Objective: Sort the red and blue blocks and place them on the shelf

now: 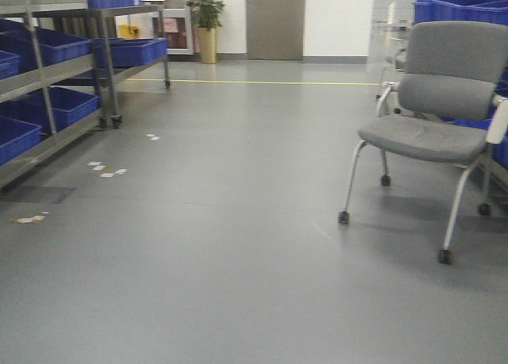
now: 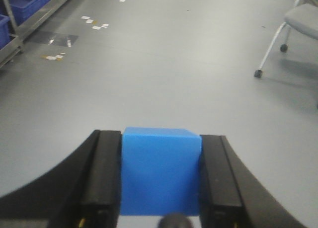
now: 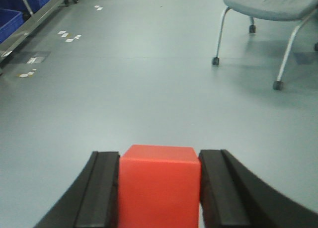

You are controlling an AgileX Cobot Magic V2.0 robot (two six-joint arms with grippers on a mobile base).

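**Q:** Left arm?
**A:** My left gripper [image 2: 161,138] is clenched on the blue block [image 2: 161,176], over bare floor short of the grey chair [image 2: 303,19].
**Q:** Right arm?
**A:** My right gripper [image 3: 159,156] grasps the red block [image 3: 159,190], also short of the chair. The shelf [image 1: 48,70] stands well apart from the chair, across the floor.

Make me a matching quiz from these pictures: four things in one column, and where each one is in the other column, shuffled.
Things
1. blue block
2. red block
3. chair
4. potted plant

Places
A. beside the far door
B. gripped in the right tool
C. standing at the right of the front view
D. gripped in the left tool

Pairs: 1-D, 2-B, 3-C, 4-A
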